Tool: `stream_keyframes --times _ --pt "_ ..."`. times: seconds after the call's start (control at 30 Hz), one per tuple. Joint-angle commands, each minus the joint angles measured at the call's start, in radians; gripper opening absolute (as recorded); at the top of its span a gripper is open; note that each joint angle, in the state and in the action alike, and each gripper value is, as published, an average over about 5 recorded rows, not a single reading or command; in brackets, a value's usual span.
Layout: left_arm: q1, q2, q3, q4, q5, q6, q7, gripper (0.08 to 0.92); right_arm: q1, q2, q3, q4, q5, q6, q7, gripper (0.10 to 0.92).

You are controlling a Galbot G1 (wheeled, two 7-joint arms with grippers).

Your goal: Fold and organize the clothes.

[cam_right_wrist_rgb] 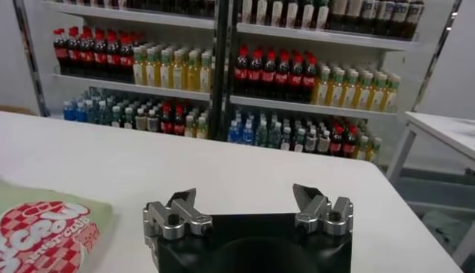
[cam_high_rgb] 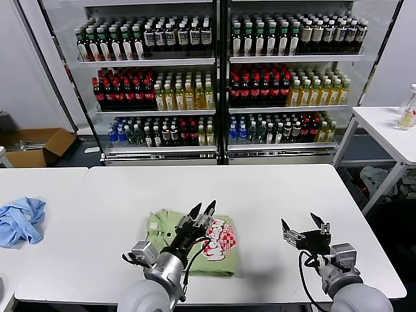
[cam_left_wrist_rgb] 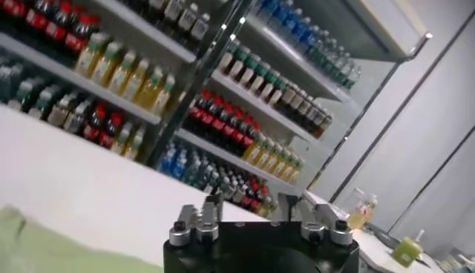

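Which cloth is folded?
The green shirt, a flat rectangle with its checkered print up, under the left gripper. The blue cloth lies crumpled.

Soft matt cloth shirt on a smooth white table.

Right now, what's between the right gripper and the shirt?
Nothing: in the head view only bare white table lies between the open right gripper and the folded green shirt. The right wrist view agrees.
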Motion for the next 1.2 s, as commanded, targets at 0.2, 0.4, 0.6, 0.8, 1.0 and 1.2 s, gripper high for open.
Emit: stream_keyframes --times 0.2,0.4,0.6,0.8,1.0,1.2 --pt "0.119 0.273 -0.448 -0.003 0.184 -0.144 0.102 0.698 0.183 0.066 -0.309 -0.124 0.052 -0.010 0.019 0.823" --pt "0.181 0.248 -0.493 -0.013 0.185 -0.144 0.097 0.815 0.234 0.110 -0.503 -0.209 0.143 -0.012 0.064 0.823" --pt "0.208 0.215 -0.480 -0.017 0.211 -0.145 0.095 0.822 0.273 0.124 -0.528 -0.286 0.199 -0.011 0.095 0.823" --pt "0.196 0.203 -0.454 -0.002 0.209 -0.120 0.089 0.823 0.275 0.110 -0.495 -0.284 0.199 -0.011 0.087 0.823" --pt "0.187 0.189 -0.429 0.000 0.207 -0.101 0.086 0.822 0.280 0.124 -0.476 -0.317 0.207 -0.010 0.089 0.823" --pt "0.201 0.183 -0.439 -0.003 0.206 -0.090 0.080 0.823 0.287 0.133 -0.479 -0.335 0.239 -0.009 0.081 0.819"
